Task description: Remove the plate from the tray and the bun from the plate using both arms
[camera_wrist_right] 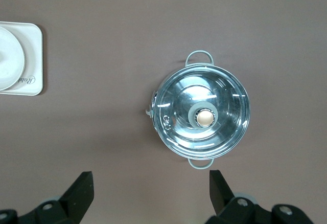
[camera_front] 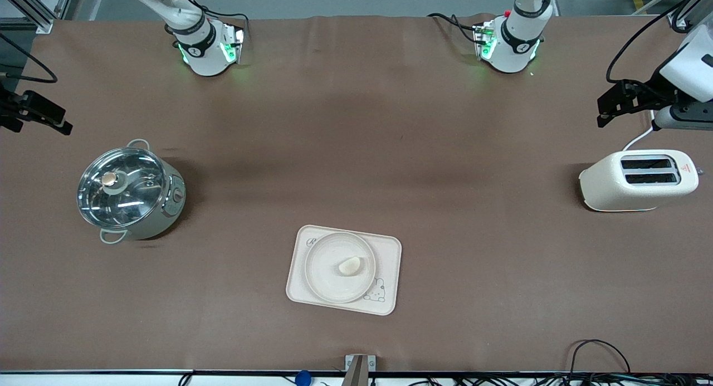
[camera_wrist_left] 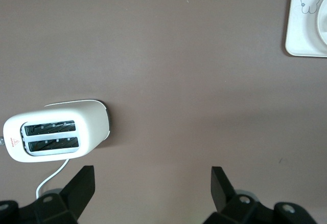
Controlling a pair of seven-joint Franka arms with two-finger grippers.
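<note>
I see the small pale half-moon bun (camera_front: 350, 265) loose on the round cream plate (camera_front: 334, 274) in the rectangular cream tray (camera_front: 390, 247), left gripper (camera_wrist_left: 153, 180) and right gripper (camera_wrist_right: 152, 183) both spread wide and empty, well away from the tray, so tilting the plate could roll the bun off.

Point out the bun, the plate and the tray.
bun (camera_front: 350, 265): front view, middle of the bun.
plate (camera_front: 323, 269): front view, bare floor of the plate beside the bun.
tray (camera_front: 385, 249): front view, bare corner above the bunny drawing.
</note>
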